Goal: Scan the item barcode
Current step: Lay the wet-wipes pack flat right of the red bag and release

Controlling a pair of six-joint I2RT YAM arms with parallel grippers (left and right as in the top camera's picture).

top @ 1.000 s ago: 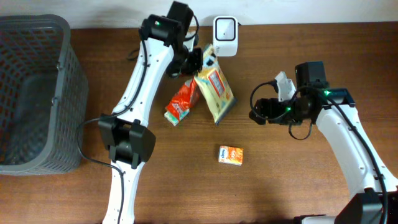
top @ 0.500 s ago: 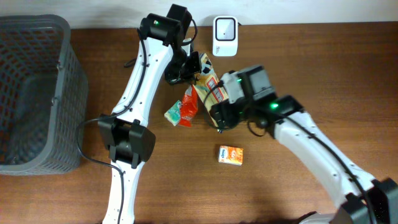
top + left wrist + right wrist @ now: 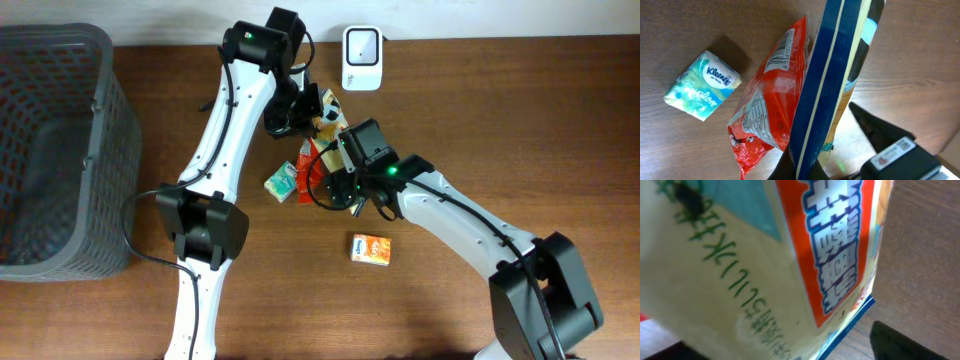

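The left fingers [image 3: 781, 172] pinch the yellow snack bag [image 3: 826, 75] by its blue edge; the right fingers [image 3: 910, 342] sit just beside it (both show, spread apart).

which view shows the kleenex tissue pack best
Left wrist: the Kleenex tissue pack lies unobstructed, logo readable, beside the red packet. Overhead shows it small, lettering illegible. Right wrist misses it entirely.

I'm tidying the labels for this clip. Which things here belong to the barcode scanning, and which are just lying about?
In the job: yellow snack bag, pinched in the left claw; right claw, open beside the bag; white scanner.
Lying about: red packet; tissue pack; small orange box; grey basket.
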